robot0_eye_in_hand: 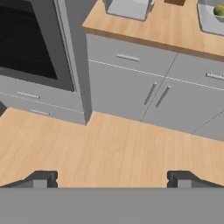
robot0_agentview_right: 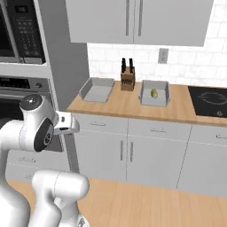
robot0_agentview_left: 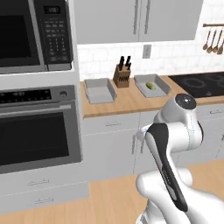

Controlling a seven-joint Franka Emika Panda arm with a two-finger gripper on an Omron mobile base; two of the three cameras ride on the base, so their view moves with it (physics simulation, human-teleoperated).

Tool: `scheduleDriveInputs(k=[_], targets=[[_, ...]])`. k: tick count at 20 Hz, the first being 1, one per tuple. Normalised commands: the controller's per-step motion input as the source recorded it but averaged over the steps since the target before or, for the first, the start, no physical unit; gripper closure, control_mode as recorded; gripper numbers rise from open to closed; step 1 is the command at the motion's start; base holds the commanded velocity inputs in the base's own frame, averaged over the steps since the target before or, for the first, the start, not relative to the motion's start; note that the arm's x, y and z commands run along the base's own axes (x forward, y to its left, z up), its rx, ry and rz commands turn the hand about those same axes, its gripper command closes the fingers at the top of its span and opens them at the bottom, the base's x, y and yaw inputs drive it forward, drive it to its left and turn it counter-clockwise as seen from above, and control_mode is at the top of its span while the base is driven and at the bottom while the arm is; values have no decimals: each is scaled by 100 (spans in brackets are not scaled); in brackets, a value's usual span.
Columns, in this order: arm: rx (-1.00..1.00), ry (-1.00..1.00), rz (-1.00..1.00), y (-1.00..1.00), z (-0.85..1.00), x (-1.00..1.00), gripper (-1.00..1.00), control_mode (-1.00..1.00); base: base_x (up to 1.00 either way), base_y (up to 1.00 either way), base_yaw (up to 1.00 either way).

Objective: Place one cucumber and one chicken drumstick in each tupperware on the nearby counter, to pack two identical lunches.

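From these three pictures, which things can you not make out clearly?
- The small yellow-green item in the right tupperware: too small in both base views to identify; cut by the right edge in the hand view.
- Left tupperware: its near wall hides part of its floor in the base views; cut off at the top in the hand view.
- Cooktop: cut by the right edge in both base views.

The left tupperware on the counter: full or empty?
Empty: the left tupperware shows only its bare grey floor; the right tupperware holds a small yellow-green item.
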Motion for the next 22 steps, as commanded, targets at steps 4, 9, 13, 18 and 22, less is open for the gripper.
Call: scheduleDriveInputs(k=[4, 9, 13, 18, 22], targets=[[0, 0, 0, 0, 0, 0, -100, 100, -65, 100, 2], [0, 0, 0, 0, 0, 0, -100, 100, -10, 100, 18], [0, 0, 0, 0, 0, 0, -100, 100, 0, 100, 59], [0, 0, 0, 0, 0, 0, -100, 100, 0, 100, 67], [0, 0, 0, 0, 0, 0, -100, 100, 0, 100, 65]])
